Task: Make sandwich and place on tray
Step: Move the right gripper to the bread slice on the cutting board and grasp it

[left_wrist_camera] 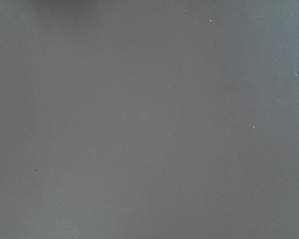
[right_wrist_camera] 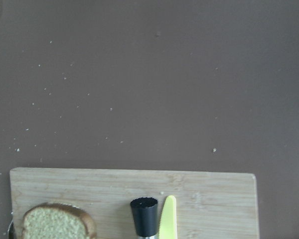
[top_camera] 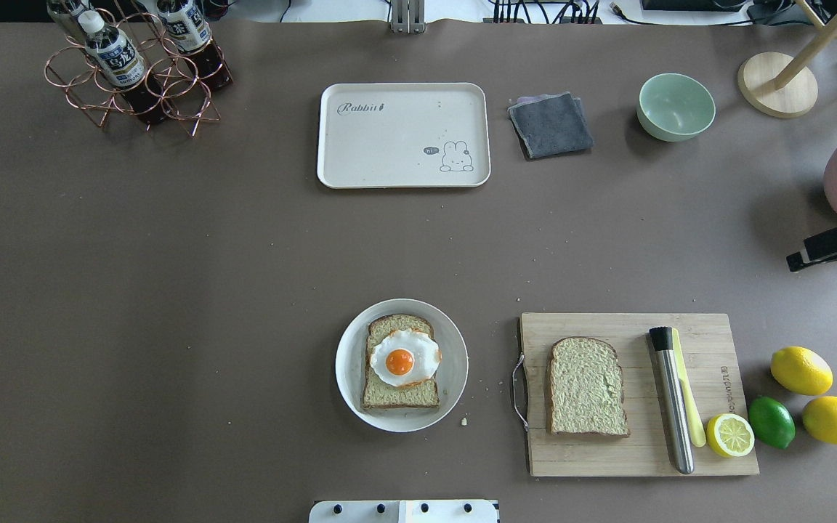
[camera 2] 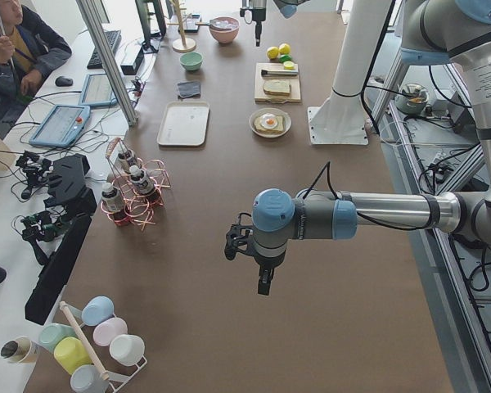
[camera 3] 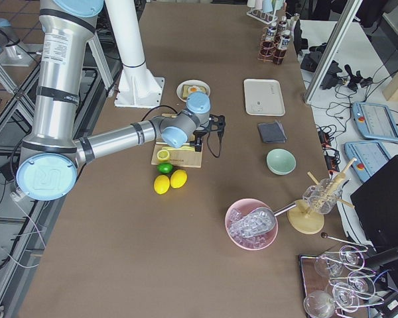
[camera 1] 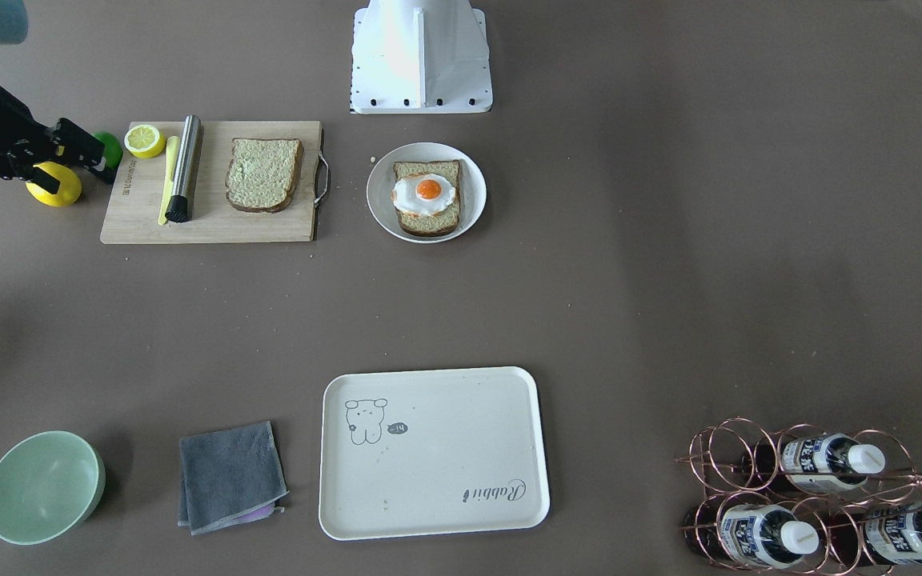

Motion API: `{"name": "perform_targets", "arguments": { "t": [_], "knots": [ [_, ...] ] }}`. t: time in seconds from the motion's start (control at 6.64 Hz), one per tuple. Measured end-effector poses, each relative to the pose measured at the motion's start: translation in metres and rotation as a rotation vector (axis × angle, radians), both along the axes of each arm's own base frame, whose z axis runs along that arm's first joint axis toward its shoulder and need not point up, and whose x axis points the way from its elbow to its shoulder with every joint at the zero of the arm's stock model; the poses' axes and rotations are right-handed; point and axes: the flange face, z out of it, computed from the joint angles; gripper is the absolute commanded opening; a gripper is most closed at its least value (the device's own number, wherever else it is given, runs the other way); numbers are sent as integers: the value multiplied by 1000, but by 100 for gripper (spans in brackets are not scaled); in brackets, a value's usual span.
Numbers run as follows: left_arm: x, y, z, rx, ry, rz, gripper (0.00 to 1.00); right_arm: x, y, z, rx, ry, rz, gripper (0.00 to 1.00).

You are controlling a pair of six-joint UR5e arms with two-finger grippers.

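Brown table (top_camera: 171, 290): sandwich (top_camera: 398, 392) open-faced, egg (top_camera: 399, 361) atop one plated slice; second slice (top_camera: 585, 386) on board (top_camera: 636, 457). Jaw state unreadable on left gripper (camera 2: 264, 286) and right gripper (top_camera: 795, 261).

Silver tubular links (camera 3: 113, 142), pale-blue UR-marked joint caps (camera 3: 46, 175), black left gripper (camera 2: 263, 286), white pedestal (camera 1: 421, 56).

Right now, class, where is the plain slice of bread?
In the overhead view, the bread slice lies on the cutting board, right of the plate.

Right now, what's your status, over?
Left fingers and right fingers away from food, grip unclear. Egg on bread on plate; second slice on board. Tray bare, nothing blocking.
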Motion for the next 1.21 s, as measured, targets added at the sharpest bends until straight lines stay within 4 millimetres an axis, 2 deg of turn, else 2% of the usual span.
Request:
{"name": "perform_targets", "arguments": {
  "t": [0.3,0.45,0.6,0.9,1.21],
  "knots": [
    [0,0,1,-3,0,0,98,-70,44,-31,-39,-6,19,76],
    [0,0,2,-5,0,1,98,-101,62,-41,-56,-6,27,72],
    [0,0,3,-5,0,1,98,-124,73,-44,-73,-1,35,70],
    [0,0,2,1,0,2,98,-152,76,-32,-80,25,43,68],
    [0,1,3,3,0,1,98,-157,75,-23,-81,42,43,64]
  ]
}}
